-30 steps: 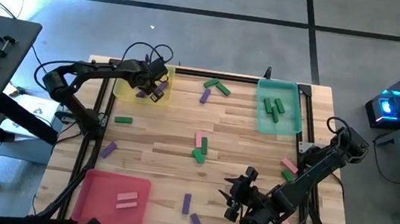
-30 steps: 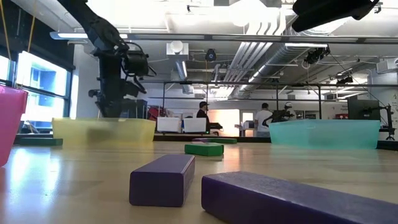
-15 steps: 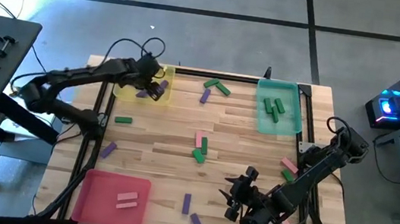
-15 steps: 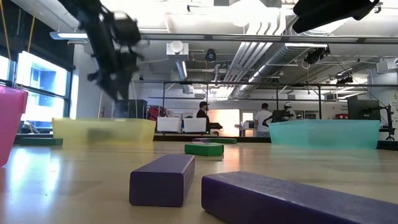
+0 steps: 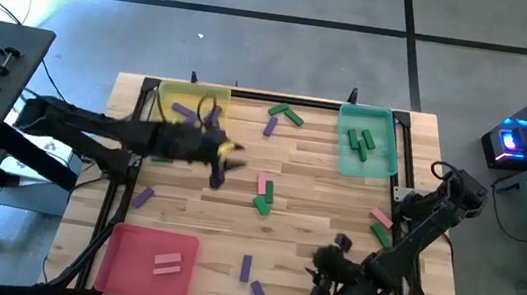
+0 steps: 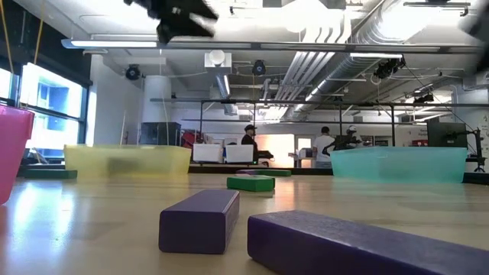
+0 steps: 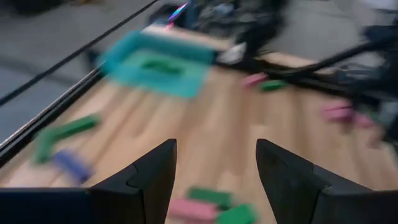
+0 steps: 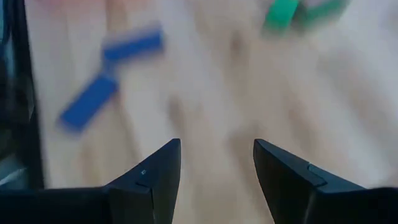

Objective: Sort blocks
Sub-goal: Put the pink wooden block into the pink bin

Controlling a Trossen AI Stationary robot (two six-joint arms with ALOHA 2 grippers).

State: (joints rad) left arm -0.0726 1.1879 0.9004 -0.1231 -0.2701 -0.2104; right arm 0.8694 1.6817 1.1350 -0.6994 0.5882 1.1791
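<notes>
The left claw (image 5: 225, 158) hung with fingers apart and empty above the worktop (image 5: 319, 190), seemingly just beside a pink and green block pair (image 5: 264, 194). The right claw (image 5: 328, 276), also spread, hovered near two purple blocks (image 5: 251, 279).

I see a flat yellow plastic tray (image 5: 212, 94), a teal plastic tray (image 5: 383, 160) ahead of my left fingers, a red plastic tray (image 5: 125, 251), and the wooden tabletop (image 5: 319, 190).
</notes>
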